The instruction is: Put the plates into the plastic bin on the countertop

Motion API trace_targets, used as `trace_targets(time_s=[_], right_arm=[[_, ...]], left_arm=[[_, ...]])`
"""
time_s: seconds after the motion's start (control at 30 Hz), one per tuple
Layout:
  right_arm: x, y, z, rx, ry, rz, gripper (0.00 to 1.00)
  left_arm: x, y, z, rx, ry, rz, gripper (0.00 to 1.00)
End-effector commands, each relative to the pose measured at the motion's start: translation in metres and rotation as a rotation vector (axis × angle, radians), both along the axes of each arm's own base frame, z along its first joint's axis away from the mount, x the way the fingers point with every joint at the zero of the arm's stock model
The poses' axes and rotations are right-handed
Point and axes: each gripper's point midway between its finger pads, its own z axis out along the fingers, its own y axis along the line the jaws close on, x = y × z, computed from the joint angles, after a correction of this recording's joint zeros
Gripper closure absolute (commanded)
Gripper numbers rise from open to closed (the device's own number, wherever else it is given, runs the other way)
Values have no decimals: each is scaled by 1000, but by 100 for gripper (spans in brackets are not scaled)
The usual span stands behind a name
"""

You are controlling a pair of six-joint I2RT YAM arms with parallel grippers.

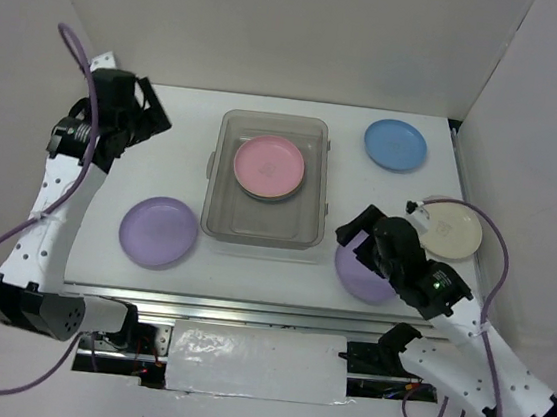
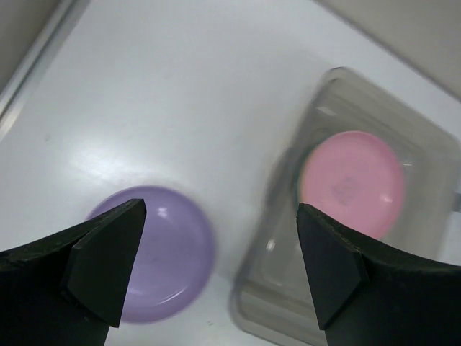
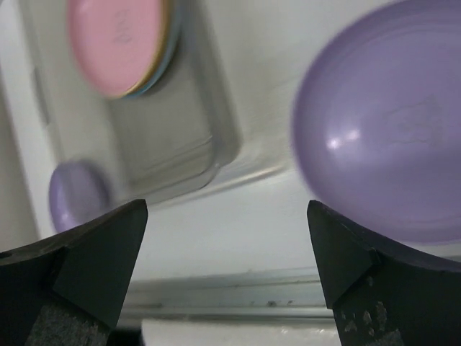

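**Plates partly binned; four left on the table**

The left hand [image 2: 223, 245] is held wide and empty above the table [image 1: 184, 157]. A lavender plate [image 1: 159, 232] is seen near it, beside the plastic bin [image 1: 257, 223]. Inside, a stack is topped by the pink plate [image 1: 268, 165]. To the right, a second lavender plate [image 1: 351, 277], a blue plate [image 1: 395, 144] and a cream plate [image 1: 450, 228] are left to be moved. The right hand [image 3: 227, 245] is spread wide and empty over the second lavender plate.

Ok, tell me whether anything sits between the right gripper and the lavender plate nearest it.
Nothing visible does. The open right gripper hangs close to the lavender plate with no object between them. The plastic bin stands to one side, apart from that plate.
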Motion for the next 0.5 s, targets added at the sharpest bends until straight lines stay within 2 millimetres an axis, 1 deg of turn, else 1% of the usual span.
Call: trace_targets(time_s=[0.0,0.03,0.07,0.1,0.13,0.17,0.2,0.23,0.27,0.3,0.33,0.37,0.4,0.43,0.47], right_arm=[[13,-31,-30,29,62,-62,0],[18,-37,-44,40,74,-70,0],[24,-54,-50,43,80,-109,0],[25,-61,-58,36,97,-117,0],[27,-64,-67,38,113,-111,1],[27,-65,-80,6,161,-68,2],[26,-65,-86,-2,194,-49,3],[26,-60,-89,-27,211,-27,3],[26,-56,-99,-60,254,-6,3],[23,-47,-103,-75,276,29,3],[21,-39,-112,-132,302,57,3],[20,-34,-117,-157,318,75,3],[18,-29,-120,-180,333,88,3],[14,-22,-130,-237,364,104,3],[12,-20,-134,-266,375,109,2]], left_arm=[[-29,35,-51,47,141,32,1],[-38,45,-46,47,114,53,1],[-45,49,-63,59,150,43,1],[-53,53,-64,64,140,51,1],[-56,55,-67,71,134,49,1],[-61,55,-85,76,166,49,1],[-65,56,-90,75,169,51,1],[-70,56,-92,74,157,52,1],[-73,56,-106,74,178,57,1],[-77,56,-110,74,174,57,1],[-79,63,-114,73,178,76,1],[-80,63,-124,70,186,69,1],[-81,64,-128,64,194,70,1],[-81,63,-130,64,201,63,1],[-82,63,-132,66,211,62,1]])
